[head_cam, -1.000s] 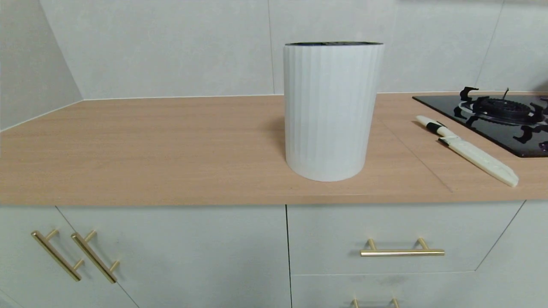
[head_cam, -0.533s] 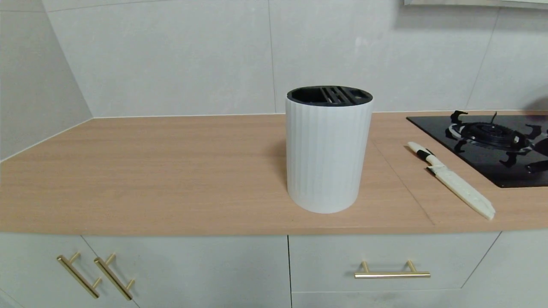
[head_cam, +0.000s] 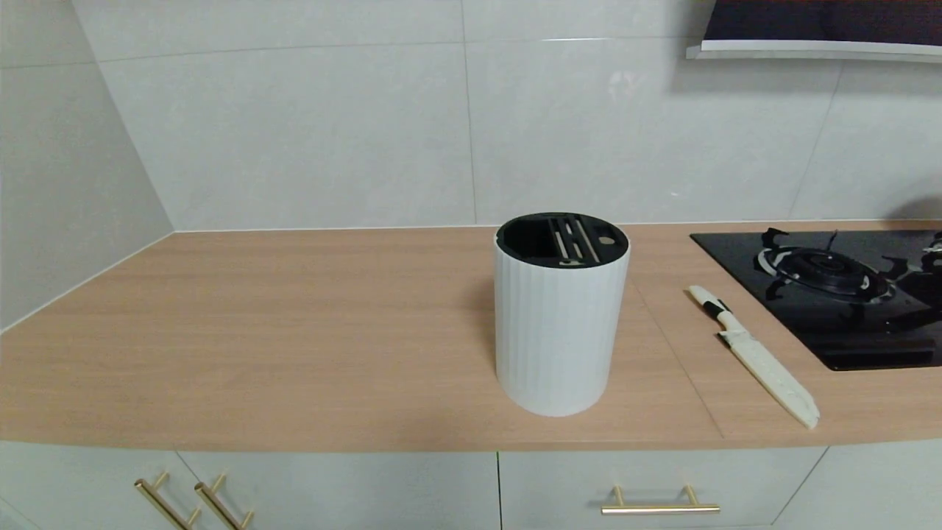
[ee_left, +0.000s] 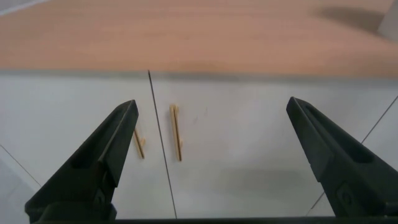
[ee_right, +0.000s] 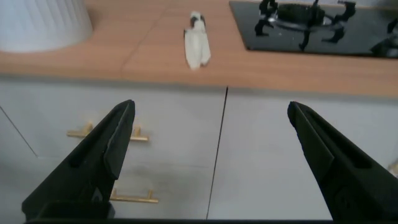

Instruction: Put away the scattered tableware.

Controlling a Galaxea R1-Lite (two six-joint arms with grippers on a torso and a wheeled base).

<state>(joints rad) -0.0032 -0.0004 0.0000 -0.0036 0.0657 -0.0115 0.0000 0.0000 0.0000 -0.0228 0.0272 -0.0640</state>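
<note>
A white ribbed knife holder (head_cam: 559, 324) with a black slotted top stands near the front of the wooden counter (head_cam: 294, 338); its base shows in the right wrist view (ee_right: 40, 22). To its right a white knife (head_cam: 754, 355) with a black band on the handle lies flat beside the hob, also seen as the knife (ee_right: 197, 43) from the right wrist. My left gripper (ee_left: 211, 112) is open, low in front of the cabinet doors. My right gripper (ee_right: 211, 112) is open too, below the counter edge, facing the cabinet front under the knife.
A black gas hob (head_cam: 831, 287) with a burner occupies the counter's right end. Cabinet doors with gold handles (ee_left: 176, 130) and drawers (ee_right: 109, 134) lie under the counter. Tiled walls close the back and left. A hood edge (head_cam: 809, 48) hangs top right.
The whole head view has shifted as the camera rose: the counter sits lower in the picture and the holder's slotted top now shows. Holder and knife have not moved on the counter.
</note>
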